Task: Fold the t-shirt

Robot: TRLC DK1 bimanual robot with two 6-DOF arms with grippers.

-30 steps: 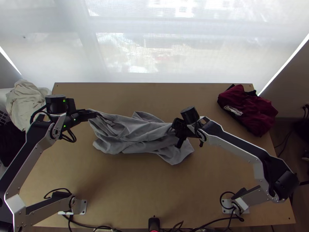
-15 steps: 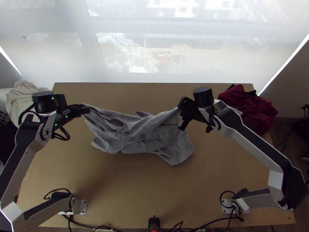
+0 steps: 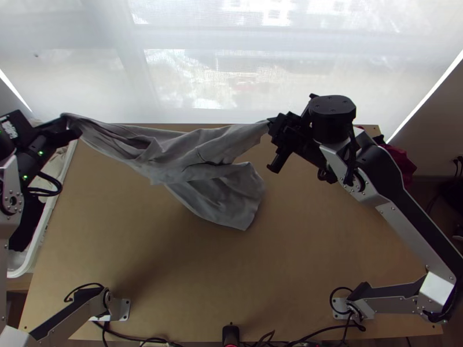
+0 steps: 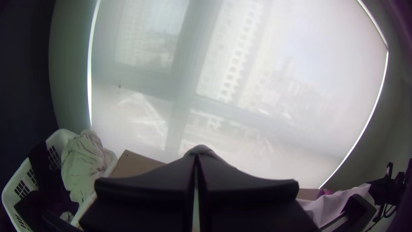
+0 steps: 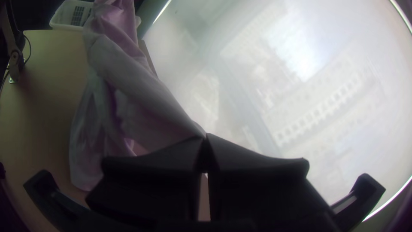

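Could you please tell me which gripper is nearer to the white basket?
Left. The left gripper holds part of the shirt near the basket; the right gripper holds another part, well across the table.

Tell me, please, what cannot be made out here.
- Top view: most dark red cloth, behind right arm.
- Top view: underside of grey t-shirt, beneath folds.
- Left wrist view: cloth inside left gripper, behind its fingers.
- Top view: part of left arm, cut off by the edge.

The near middle of the table (image 3: 231,277) is open, the stretched t-shirt (image 3: 194,153) blocking beyond.
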